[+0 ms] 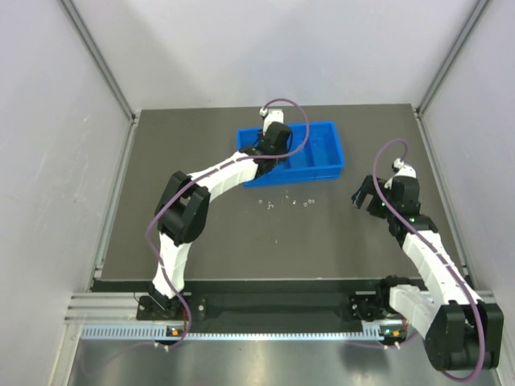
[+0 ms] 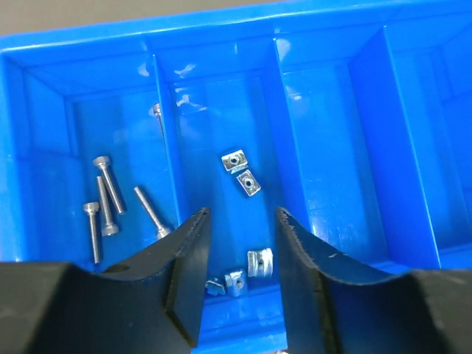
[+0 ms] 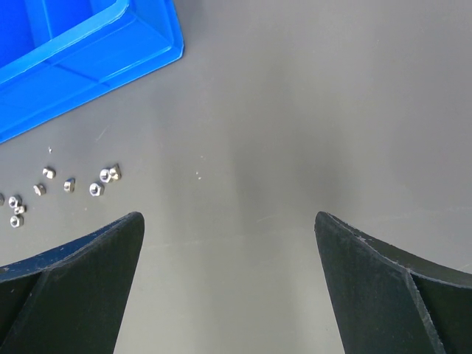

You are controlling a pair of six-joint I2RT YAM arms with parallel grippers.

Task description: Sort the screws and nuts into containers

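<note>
The left claw (image 1: 271, 149) hangs over the left half of a shallow, bright blue plastic tray (image 1: 333, 163), which sits towards the far side of the dark grey table (image 1: 225, 249). The claw's black fingers (image 2: 184, 280) are partly spread, with nothing between them. Inside the tray, the leftmost compartment in the left wrist view holds several thin silvery metal screws (image 2: 109, 193) lying loose on its floor. The next compartment to the right holds small squarish silvery metal nuts (image 2: 234, 161). Two of them touch near its middle, and a few more lie by its nearer wall, below the fingertips. On the table just in front of the tray lies a scatter of tiny loose silvery hex nuts (image 3: 109, 174). Well to the right of the tray, the right claw (image 1: 366, 195) hovers over the table with its fingers spread wide, gripping nothing.
</note>
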